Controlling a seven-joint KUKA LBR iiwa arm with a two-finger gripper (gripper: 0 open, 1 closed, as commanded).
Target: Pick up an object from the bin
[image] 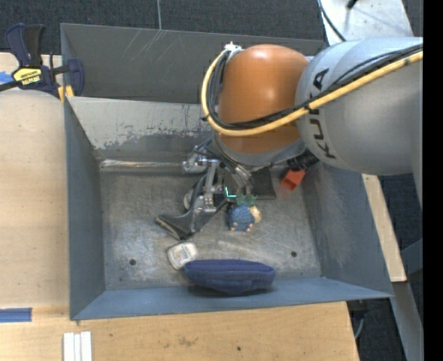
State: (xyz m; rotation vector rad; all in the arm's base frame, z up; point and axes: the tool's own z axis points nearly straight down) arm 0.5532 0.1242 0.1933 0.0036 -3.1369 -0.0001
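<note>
— Where was the end effector [204, 201]?
— Low in the middle of the grey metal bin [82, 201], just beside a small round blue toy [241, 217]. Apart or together, I could not tell.
— How would this toy handle?
— Probably light, but it could roll; better to take it across the middle. A flat dark grey piece [174, 223] lay close on the other side, and a soft dark-blue pouch [229, 274] by the front wall.

In my bin [86, 201] I count four loose things: one dark blue padded pouch [229, 275], one small whitish packet [182, 255], one little blue ball-shaped thing [241, 216] with tan patches, and one small orange-red block [292, 177] (half tucked under my arm, so I cannot tell its kind).
</note>
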